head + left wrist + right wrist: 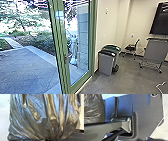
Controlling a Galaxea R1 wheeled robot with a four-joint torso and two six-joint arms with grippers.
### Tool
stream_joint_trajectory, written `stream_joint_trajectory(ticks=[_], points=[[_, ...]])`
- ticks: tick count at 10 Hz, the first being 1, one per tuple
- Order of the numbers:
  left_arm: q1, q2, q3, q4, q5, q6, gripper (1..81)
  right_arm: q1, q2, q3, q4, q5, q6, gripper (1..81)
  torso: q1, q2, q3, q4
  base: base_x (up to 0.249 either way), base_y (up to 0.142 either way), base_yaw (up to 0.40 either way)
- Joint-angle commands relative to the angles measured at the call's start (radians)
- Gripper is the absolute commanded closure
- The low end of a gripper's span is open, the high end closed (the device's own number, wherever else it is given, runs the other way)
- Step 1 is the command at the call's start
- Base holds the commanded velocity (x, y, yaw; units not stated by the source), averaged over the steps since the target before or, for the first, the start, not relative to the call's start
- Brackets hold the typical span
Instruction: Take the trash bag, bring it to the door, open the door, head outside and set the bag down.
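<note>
1. Evidently the trash bag (36, 126) is at the robot's left side, large and glossy before the left wrist, its folds drawn together at one spot.
2. I cannot tell whether the left tool is wide or narrow; the gathered folds make me think the bag hangs from it. The right tool's state I cannot tell either.
3. Ahead stands the green-framed glass door (59, 45), with its handle (66, 57) on the upright nearest the paved yard (30, 67). Whether the way beside that upright is free or glazed, I can't be sure.
4. To the right, by the wall, wait a grey bin (105, 63) and a green-lidded bin (112, 48).
5. My guess is that the carry has reached the doorway stage. The next move calls for a confirmed gap, then steady driving, with the bag kept off the frame.
</note>
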State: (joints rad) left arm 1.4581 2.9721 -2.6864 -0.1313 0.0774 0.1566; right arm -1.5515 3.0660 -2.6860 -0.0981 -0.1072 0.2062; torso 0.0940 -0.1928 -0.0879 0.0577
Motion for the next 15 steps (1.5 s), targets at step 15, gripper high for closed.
stream_joint_trajectory(ticks=[15], points=[[-0.058, -0.007, -0.001, 0.007, 0.054, 0.004, 81.1, 0.047, 0.027, 0.015, -0.009, -0.066, -0.014, 1.0, 0.0, 0.0, 0.0, 0.0, 0.127, 0.0, 0.0]])
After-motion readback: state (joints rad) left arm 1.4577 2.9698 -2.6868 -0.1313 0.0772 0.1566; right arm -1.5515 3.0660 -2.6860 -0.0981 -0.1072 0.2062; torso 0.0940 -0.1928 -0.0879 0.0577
